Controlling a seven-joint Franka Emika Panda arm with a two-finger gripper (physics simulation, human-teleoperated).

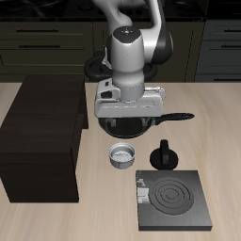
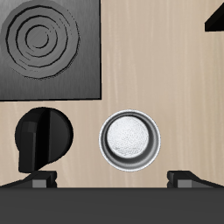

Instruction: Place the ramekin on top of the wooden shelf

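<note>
The ramekin, a small silvery ribbed cup, stands upright on the table between the wooden shelf and a black stove plate. My gripper hangs above the table, a little farther back than the ramekin and well clear of it. In the wrist view the ramekin lies just ahead of the line between my fingertips, which stand wide apart. The gripper is open with nothing in it. A dark corner of the wooden shelf shows at the frame's edge.
A black frying pan lies under the gripper, its long handle pointing away from the shelf. A small black pot lid lies beside the ramekin. The stove plate with its spiral burner lies near the table's front edge.
</note>
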